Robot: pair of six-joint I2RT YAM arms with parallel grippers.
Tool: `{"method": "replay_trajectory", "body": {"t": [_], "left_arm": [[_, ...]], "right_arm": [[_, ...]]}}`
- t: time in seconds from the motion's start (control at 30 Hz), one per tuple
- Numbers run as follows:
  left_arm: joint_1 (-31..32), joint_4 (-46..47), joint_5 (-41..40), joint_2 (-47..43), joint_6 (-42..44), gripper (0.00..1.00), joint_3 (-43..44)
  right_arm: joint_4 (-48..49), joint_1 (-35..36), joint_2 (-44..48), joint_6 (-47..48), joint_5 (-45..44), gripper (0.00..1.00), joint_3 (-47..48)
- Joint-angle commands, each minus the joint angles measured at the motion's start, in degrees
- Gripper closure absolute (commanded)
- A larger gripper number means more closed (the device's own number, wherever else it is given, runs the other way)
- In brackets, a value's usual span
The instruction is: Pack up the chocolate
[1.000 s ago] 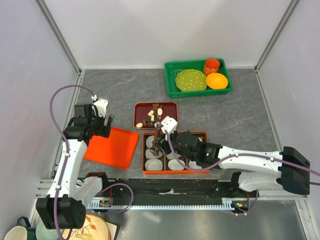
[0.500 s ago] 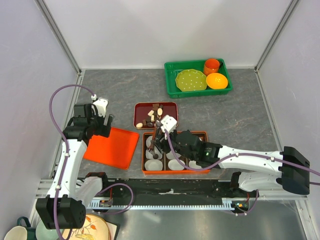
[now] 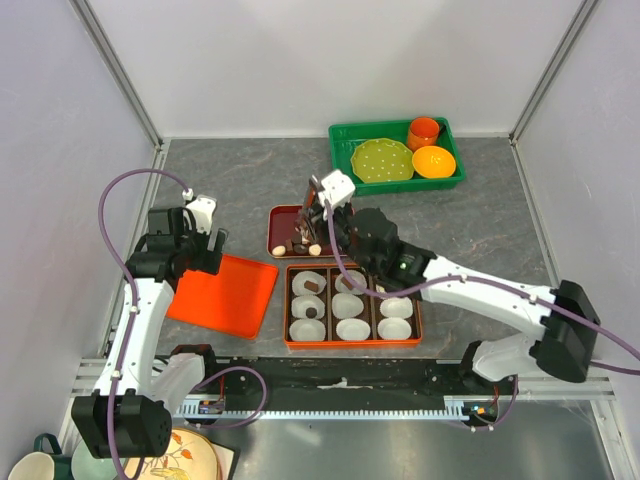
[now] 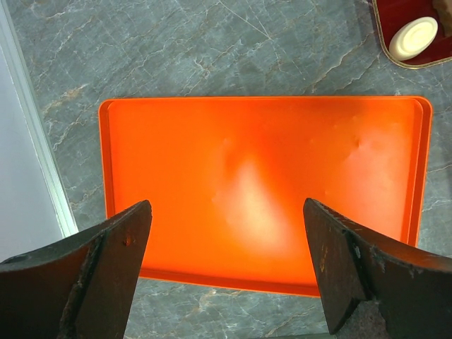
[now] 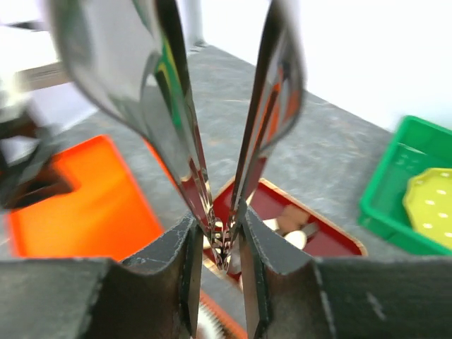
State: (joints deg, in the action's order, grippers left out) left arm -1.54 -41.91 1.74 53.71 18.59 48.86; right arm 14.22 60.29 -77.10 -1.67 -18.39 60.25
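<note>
- The chocolate [image 3: 300, 240] mostly sits in a small dark red tray [image 3: 285, 222] mid-worktop, brown cubes mixed with cream ovals. Looks like a couple of brown bits are already in the paper cups [image 3: 352, 328] on the left side of the orange box [image 3: 350, 343] just in front of it.
- The right claw [image 5: 220, 261] is clamped on a pair of metal tongs [image 5: 176, 106]. The tips are squeezed nearly together and point down at the red tray. Can't tell if there's a piece between them.
- The right arm reaches in from its base at the near right, slanting over the box, with the wrist up above the red tray.
- The left claw [image 4: 226, 208] is wide open and holds nothing. It faces down at a slant over the flat orange tray [image 4: 261, 141], and the left arm is folded up on its own side.
- A green basket [image 3: 345, 180] sits at the back of the worktop [image 3: 230, 180].
</note>
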Motion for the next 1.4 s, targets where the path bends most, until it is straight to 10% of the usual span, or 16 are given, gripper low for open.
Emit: {"method": "replay_trajectory", "body": {"t": [0.0, 0.8, 1.37], "left_arm": [[-0.3, 0.4, 0.6, 0.2, -0.3, 0.05, 2.4], [-0.3, 2.4, 0.5, 1.4, 0.6, 0.05, 0.7], [-0.3, 2.9, -0.3, 1.0, 1.3, 0.05, 0.0]], "right_arm": [[3.2, -5.3, -7.2, 1.2, 4.3, 0.70, 5.2], [6.5, -17.4, -27.8, -3.2, 4.9, 0.43, 13.3], [7.7, -18.5, -26.8, -5.4, 6.2, 0.53, 8.6]]}}
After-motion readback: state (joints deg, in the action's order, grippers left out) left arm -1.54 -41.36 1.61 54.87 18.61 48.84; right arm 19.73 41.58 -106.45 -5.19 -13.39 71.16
